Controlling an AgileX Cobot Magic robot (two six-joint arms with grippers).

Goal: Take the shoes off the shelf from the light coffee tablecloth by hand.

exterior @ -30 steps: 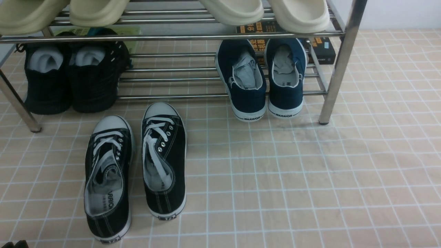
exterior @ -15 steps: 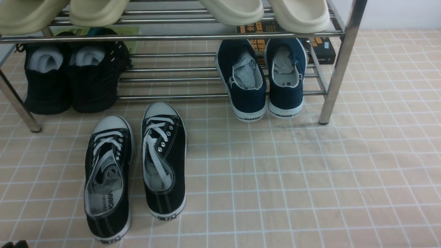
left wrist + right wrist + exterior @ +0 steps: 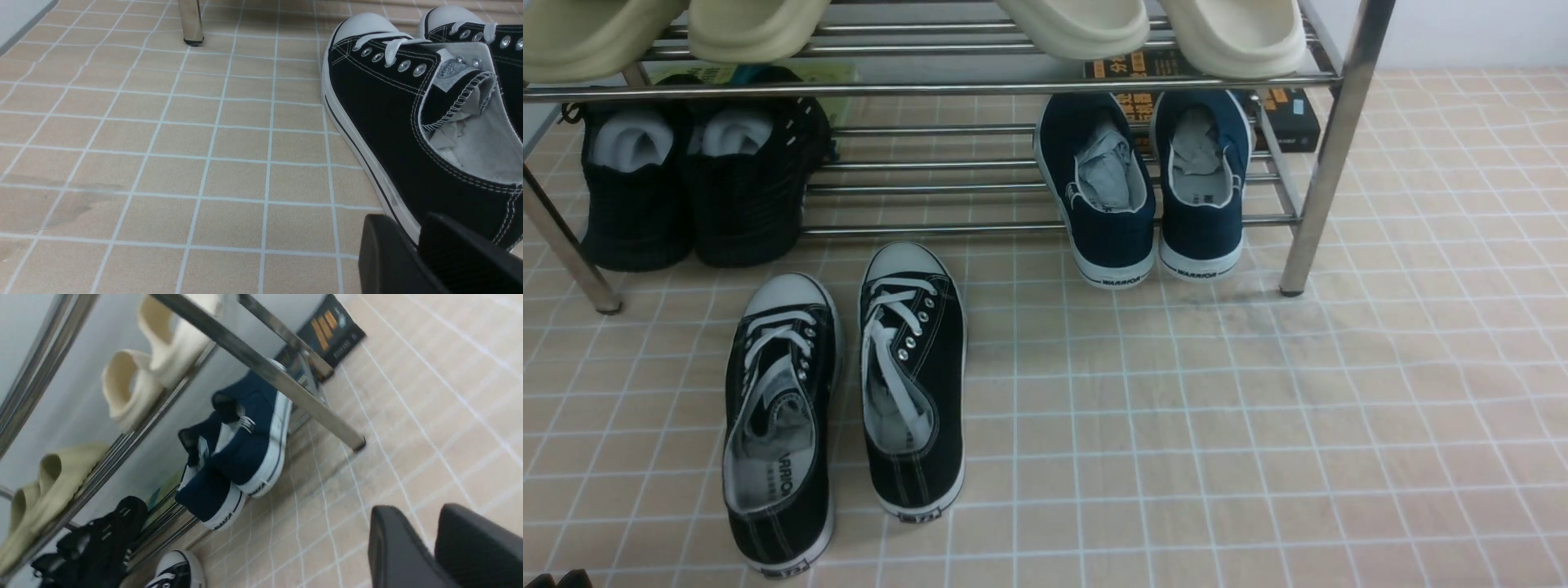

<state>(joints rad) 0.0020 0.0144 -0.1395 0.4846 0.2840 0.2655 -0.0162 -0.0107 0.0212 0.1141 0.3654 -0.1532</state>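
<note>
The left gripper has its fingertips a little apart, with nothing between them, near a black lace-up sneaker. The right gripper also has its fingertips slightly parted and holds nothing, over the tan tablecloth with its grid of white lines. Beyond, two black sneakers with white toe caps lie side by side on the cloth in front of the shelf's front edge, toward its left end. The navy shoes sit on the shelf's lower tier near its right end, heels jutting past the front rod. All-black shoes stand at that tier's left end, and pale clogs rest on the tier above. A dark box lies behind the shelf's right end.
</note>
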